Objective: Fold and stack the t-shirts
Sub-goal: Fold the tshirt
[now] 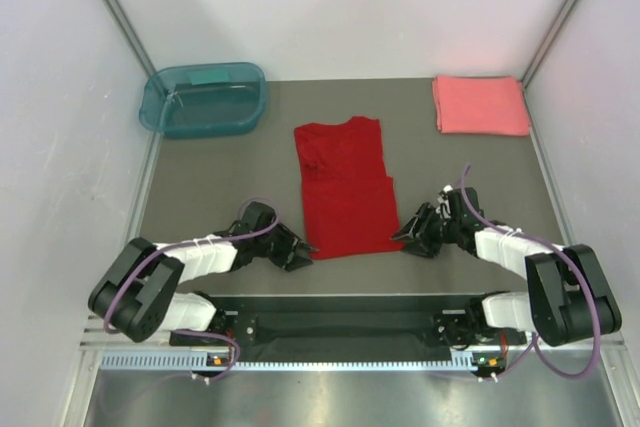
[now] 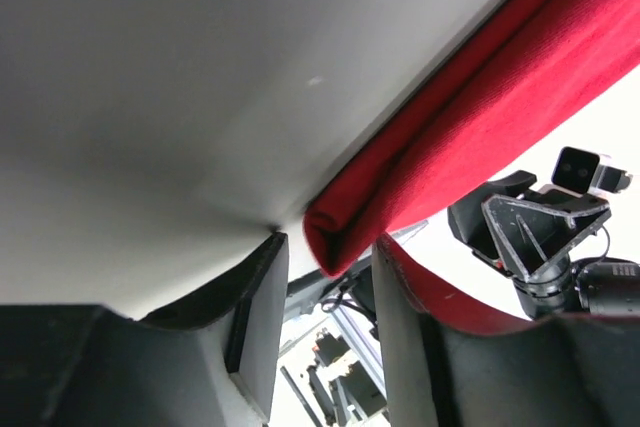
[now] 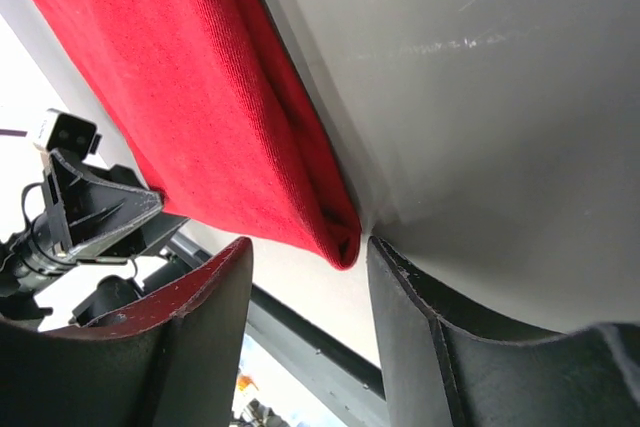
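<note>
Left pincer [image 1: 300, 256] and right pincer [image 1: 403, 237], open, straddle near corners of the red t-shirt [image 1: 343, 192].

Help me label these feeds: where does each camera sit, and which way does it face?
Top external: above and behind the robot, looking down at the red t-shirt, pink t-shirt and tub; left arm, right arm, left gripper and right gripper show.
Left wrist: low at the red t-shirt's near left corner, facing rightward; own fingers frame it.
Right wrist: low at its near right corner, facing leftward; own fingers frame it.
Shared: both wrist views show that shirt's near edge and the opposite gripper.
</note>
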`<state>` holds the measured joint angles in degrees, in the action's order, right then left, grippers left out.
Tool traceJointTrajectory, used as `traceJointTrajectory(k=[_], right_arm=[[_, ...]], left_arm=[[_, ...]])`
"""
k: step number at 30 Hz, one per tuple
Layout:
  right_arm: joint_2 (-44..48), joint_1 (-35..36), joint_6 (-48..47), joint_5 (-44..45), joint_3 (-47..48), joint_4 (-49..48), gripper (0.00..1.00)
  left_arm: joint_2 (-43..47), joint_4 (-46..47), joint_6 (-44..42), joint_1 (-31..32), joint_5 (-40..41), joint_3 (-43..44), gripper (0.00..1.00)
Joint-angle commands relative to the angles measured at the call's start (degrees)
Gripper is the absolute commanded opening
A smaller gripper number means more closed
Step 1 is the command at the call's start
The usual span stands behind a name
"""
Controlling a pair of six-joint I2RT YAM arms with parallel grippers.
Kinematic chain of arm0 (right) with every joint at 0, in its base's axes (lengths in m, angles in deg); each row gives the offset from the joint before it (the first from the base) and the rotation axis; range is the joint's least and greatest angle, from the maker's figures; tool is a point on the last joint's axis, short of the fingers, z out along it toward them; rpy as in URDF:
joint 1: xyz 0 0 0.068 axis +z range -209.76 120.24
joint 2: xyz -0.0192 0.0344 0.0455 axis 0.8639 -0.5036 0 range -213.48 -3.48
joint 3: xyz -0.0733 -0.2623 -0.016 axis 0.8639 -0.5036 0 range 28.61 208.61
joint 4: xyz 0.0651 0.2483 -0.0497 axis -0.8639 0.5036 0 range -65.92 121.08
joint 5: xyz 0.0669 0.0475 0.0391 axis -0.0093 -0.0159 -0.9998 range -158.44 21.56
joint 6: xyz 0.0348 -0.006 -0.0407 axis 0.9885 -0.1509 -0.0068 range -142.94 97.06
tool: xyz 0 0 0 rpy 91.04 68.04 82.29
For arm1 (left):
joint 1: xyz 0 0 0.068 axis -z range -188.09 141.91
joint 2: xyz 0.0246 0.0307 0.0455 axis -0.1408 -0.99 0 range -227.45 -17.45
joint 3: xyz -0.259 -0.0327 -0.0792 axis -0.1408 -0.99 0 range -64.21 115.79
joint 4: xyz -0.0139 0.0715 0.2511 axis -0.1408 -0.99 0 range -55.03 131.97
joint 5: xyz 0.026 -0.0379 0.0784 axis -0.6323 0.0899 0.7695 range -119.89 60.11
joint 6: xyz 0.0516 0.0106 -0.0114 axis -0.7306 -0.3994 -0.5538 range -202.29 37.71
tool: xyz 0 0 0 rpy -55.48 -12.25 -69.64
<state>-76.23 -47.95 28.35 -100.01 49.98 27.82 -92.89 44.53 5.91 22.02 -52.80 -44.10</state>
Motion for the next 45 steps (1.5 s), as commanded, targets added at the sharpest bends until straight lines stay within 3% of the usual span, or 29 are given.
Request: traceJointTrajectory(k=[1, 18, 21, 28, 36, 45], right_arm=[[-1.4, -0.7, -0.4, 3.0, -0.5, -1.1, 0.5], [-4.9, -0.7, -2.2, 2.7, -0.6, -1.6, 0.48], [-6.8, -0.7, -3.2, 1.9, 0.0, -2.2, 0.41], [-8.0, -0.7, -5.8, -0.2, 0.9, -3.3, 0.0], [0.0, 0.7, -7.1, -1.1, -1.7, 0.9, 0.0], [13.3, 7.4, -0.8, 1.5, -8.7, 1.7, 0.0]], left_arm=[[-3.1, 4.8, 1.0, 0.2, 0.9, -1.0, 0.44], [-6.5, 8.2, 1.9, 0.4, 0.7, -2.5, 0.28], [-7.3, 8.5, 1.1, 0.4, 0.4, -2.4, 0.2], [-7.2, 4.8, -4.3, 0.3, 0.5, -0.3, 0.03], [0.7, -4.9, -11.2, 0.5, 2.9, 2.1, 0.0], [16.6, -8.0, -4.4, 6.3, 5.4, -6.3, 0.0]])
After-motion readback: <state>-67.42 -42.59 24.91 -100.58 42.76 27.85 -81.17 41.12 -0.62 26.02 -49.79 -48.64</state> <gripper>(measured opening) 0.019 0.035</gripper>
